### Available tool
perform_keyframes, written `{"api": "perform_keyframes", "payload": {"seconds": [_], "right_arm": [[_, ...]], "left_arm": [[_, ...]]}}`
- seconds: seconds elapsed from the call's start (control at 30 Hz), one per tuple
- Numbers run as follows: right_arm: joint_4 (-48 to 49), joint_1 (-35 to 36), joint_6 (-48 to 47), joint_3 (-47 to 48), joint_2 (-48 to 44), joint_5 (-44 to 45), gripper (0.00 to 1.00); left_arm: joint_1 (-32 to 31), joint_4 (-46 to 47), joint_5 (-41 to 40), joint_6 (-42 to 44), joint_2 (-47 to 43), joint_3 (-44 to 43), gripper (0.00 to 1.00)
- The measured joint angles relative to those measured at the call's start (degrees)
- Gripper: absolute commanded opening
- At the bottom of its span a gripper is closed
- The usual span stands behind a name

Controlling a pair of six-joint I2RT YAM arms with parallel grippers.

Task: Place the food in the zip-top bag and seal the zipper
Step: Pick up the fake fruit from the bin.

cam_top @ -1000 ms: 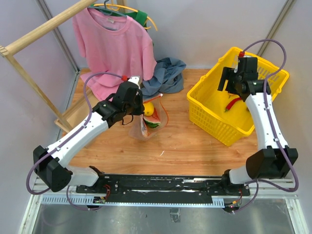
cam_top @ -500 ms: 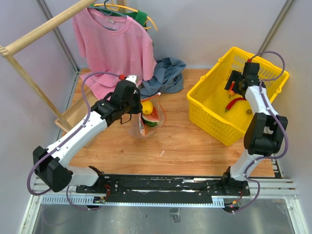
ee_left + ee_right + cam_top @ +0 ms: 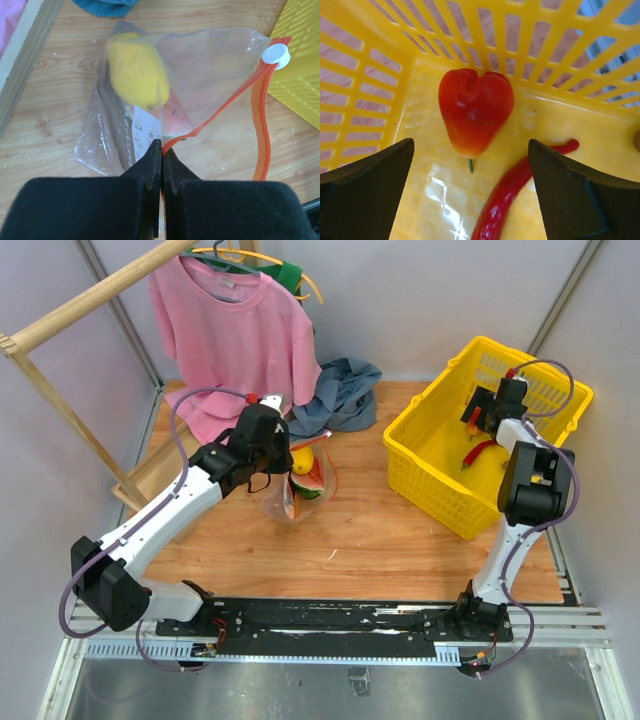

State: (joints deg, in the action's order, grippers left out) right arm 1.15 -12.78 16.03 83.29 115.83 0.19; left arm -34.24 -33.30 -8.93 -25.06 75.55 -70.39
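red pepper [image 3: 475,112] lies straight ahead, centred between the right gripper [image 3: 471,146]'s wide-open jaws, stem toward them; left gripper [image 3: 161,146] pinches the zip-top bag [image 3: 205,75]'s rim.

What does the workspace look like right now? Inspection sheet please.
Surface: wooden table, with a small pale scrap in front of the bag.
Job's things: zip-top bag has its mouth open and its zipper unsealed. Yellow fruit and watermelon slice are inside. Red pepper-like piece and thin red chili lie in the yellow basket.
Clutter: pink shirt on the wooden rack; blue cloth behind the bag.
Grippers: left gripper is shut on the bag's edge. Right gripper is open above the pepper.
Cables: a purple cable loops along each arm.
Surroundings: grey walls.
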Motion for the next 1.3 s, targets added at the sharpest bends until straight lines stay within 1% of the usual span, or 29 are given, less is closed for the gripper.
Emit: {"api": "perform_keyframes", "payload": {"seconds": [0.13,0.27,0.43,0.53,0.67,0.8,0.87,0.97,1.07,1.3], "right_arm": [[0.2,0.0,0.9,3.8,4.7,-0.4,0.95],[0.7,0.0,2.0,5.9,7.1,-0.2,0.92],[0.9,0.0,2.4,9.1,10.2,-0.1,0.84],[1.0,0.0,2.5,11.0,11.8,-0.2,0.74],[1.0,0.0,2.1,11.4,12.5,-0.5,0.56],[1.4,0.0,1.7,11.2,12.5,-1.2,0.43],[2.4,0.0,1.2,10.2,12.2,-1.7,0.39],[3.5,-0.1,0.6,7.0,10.2,-2.4,0.37],[3.8,-0.1,0.5,3.0,6.7,-3.1,0.33],[4.1,-0.1,0.5,-3.7,-3.1,-4.6,0.30]], "left_arm": [[0.0,0.0,0.0,0.0,0.1,0.0,0.00],[0.0,0.0,0.0,0.0,0.1,0.0,0.00],[0.0,0.0,0.0,0.0,0.1,0.0,0.00],[0.0,0.0,0.0,0.0,0.3,0.0,0.00],[0.0,0.0,0.0,0.0,0.5,0.0,0.00],[0.0,0.0,0.0,0.0,0.5,0.0,0.00],[0.0,0.0,0.0,0.0,0.5,0.0,0.00],[0.0,0.0,0.0,0.0,0.5,0.0,0.00],[0.0,0.0,-0.3,0.0,0.2,0.2,0.00],[0.0,-0.1,-0.4,0.0,-0.3,0.7,0.00]]}}
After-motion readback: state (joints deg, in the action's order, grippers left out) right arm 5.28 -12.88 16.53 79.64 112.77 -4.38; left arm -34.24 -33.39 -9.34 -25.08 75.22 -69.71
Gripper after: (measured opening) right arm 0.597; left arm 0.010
